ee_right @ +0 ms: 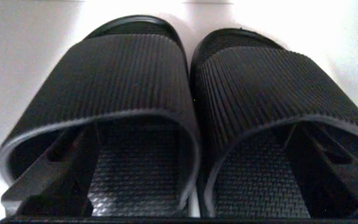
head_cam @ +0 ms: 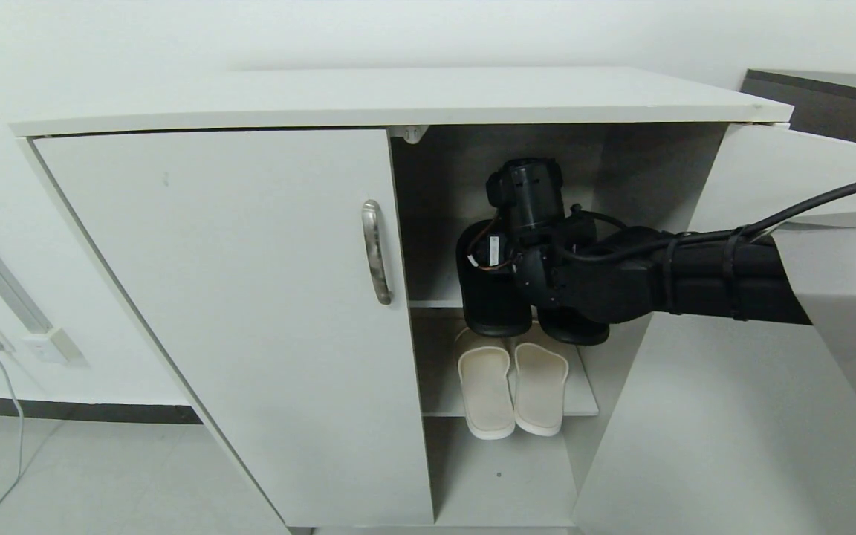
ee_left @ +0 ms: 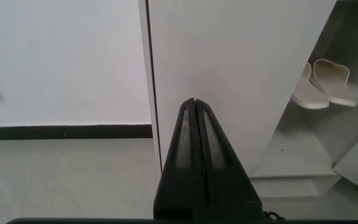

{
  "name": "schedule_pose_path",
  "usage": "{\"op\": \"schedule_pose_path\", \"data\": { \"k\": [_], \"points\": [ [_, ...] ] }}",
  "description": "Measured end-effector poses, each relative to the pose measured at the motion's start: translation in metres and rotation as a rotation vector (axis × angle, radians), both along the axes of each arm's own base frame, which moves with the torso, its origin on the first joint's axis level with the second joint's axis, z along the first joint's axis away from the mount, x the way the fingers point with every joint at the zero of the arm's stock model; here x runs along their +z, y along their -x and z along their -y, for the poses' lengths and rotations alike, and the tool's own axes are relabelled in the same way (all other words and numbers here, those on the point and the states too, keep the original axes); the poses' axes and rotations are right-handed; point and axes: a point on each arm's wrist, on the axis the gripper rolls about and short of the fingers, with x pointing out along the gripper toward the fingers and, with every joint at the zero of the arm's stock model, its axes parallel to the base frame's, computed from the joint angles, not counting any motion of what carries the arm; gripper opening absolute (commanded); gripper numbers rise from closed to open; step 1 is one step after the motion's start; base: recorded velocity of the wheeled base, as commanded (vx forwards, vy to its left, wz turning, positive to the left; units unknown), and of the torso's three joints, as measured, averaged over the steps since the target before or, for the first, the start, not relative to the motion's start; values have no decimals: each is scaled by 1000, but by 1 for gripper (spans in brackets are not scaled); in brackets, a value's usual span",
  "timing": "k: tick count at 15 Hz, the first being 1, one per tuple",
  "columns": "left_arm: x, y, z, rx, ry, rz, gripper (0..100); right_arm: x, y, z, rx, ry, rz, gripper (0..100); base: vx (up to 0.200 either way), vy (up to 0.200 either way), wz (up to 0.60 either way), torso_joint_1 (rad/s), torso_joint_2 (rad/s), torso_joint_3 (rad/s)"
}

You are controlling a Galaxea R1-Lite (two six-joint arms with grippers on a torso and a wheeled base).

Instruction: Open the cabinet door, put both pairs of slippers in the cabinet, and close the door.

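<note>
The right door [head_cam: 695, 416] of the cabinet [head_cam: 398, 96] is swung open, and the left door [head_cam: 235, 297] is shut. The white slippers [head_cam: 513, 386] are laid side by side on the low shelf [head_cam: 580, 397], with their near ends hung over its edge, so that pair looks done. The black slippers [head_cam: 491, 297] are seen at the top shelf [head_cam: 435, 303], just above the white ones, and the right arm is reached into the cabinet at them. It looks as if they are being set down. Whether they are fully rested on the shelf cannot be told. Three things seem left to be done: the black pair is to be let go, the arm is to be pulled out, and the right door is to be shut.

The right claw [ee_right: 188, 146] is spread wide, with one of its fingers [ee_right: 55, 168] tucked under the strap of each black slipper. The left claw [ee_left: 194, 124] is pressed together with nothing in it, and is held low, near the left door and above the floor [ee_left: 61, 180]
</note>
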Motion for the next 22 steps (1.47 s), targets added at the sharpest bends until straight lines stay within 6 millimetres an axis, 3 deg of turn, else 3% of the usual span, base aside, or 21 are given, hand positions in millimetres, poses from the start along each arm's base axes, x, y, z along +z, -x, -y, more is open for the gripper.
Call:
{"op": "schedule_pose_path", "data": {
  "k": [5,8,10,14,15,22],
  "points": [
    [0,0,0,0,0,0,0,6,44,3,52,22,-29,100,0,0,0,0,0,0],
    [0,0,0,0,0,0,0,7,86,8,117,35,-35,100,0,0,0,0,0,0],
    [0,0,0,0,0,0,0,9,115,16,163,32,-28,100,0,0,0,0,0,0],
    [0,0,0,0,1,0,0,4,150,35,221,3,-3,100,0,0,0,0,0,0],
    [0,0,0,0,0,0,0,0,157,39,236,-10,8,0,0,0,0,0,0,0],
    [0,0,0,0,0,0,0,-21,175,50,313,2,27,0,0,0,0,0,0,0]
  ]
}}
